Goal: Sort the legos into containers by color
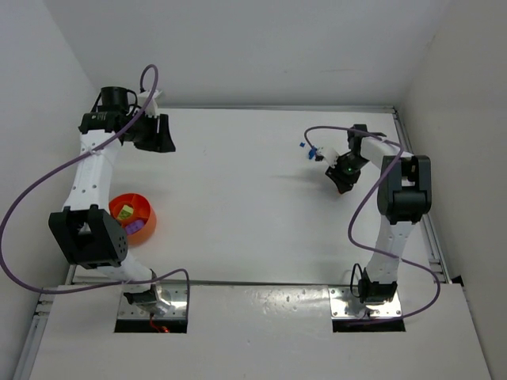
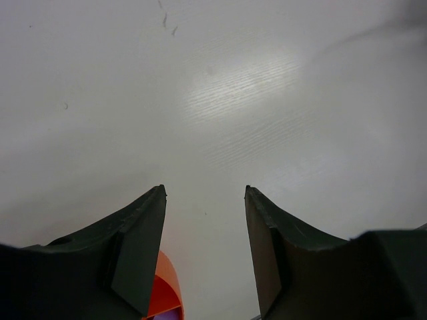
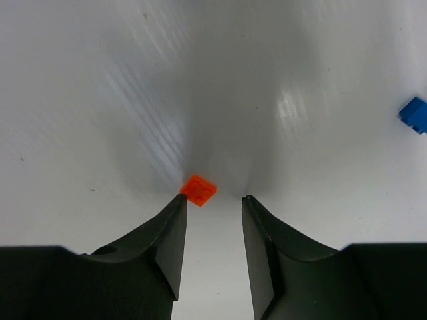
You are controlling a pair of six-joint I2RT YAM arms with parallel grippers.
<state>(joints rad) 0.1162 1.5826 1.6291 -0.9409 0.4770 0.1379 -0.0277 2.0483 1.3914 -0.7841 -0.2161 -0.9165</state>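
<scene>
A small orange lego (image 3: 198, 189) lies flat on the white table, touching the tip of my right gripper's left finger (image 3: 175, 220). It is not between the fingers. My right gripper (image 3: 213, 199) (image 1: 341, 184) is open with nothing in the gap. A blue lego (image 3: 413, 115) lies to the right, and blue legos (image 1: 309, 150) show just left of that gripper from above. The orange bowl (image 1: 146, 226) holds yellow, purple and green legos. My left gripper (image 2: 205, 190) (image 1: 161, 142) hangs open and empty at the far left, beyond the bowl (image 2: 163, 290).
White walls close in the table at the back and on both sides. A metal rail (image 1: 432, 237) runs along the right edge. Purple cables loop around both arms. The left arm's black joint (image 1: 89, 236) sits right beside the bowl.
</scene>
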